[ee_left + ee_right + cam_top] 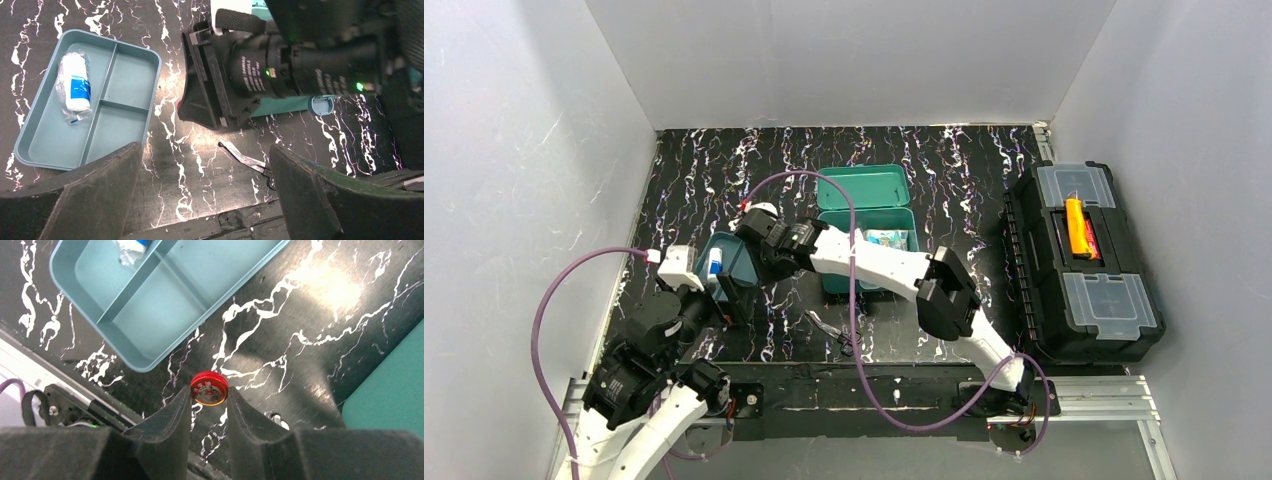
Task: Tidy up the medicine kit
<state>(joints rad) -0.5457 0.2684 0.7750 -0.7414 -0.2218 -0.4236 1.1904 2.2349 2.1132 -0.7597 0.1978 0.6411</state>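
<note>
Firstly, table (964, 170): black top with white marbling, seen from above.

Black toolbox (1034, 270): at 3 o'clock, closed, clear compartment lids, an orange item (1076, 228) showing in the middle slot.

Medicine kit (864, 187): teal-green box at the table's centre towards 12 o'clock, lid thrown back flat on the far side, packets (887, 238) lying in the base; the right arm crosses its near left part.

Inner tray (125, 75): blue-teal, three compartments, out of the kit and resting on the table at 9 o'clock. The long compartment holds one wrapped white roll with blue print (75, 82); the other two compartments show nothing in them.

Left gripper (205, 170): at 8 o'clock, near the tray's near edge, fingers spread wide, grasping nothing.

Right gripper (209, 395): reaching to 9 o'clock, fingers clenched on a small red round tin (209, 388), over bare table just beside a tray corner.

Thin metal tool (245, 159): lying flat at 6 o'clock, near the kit's front.
</note>
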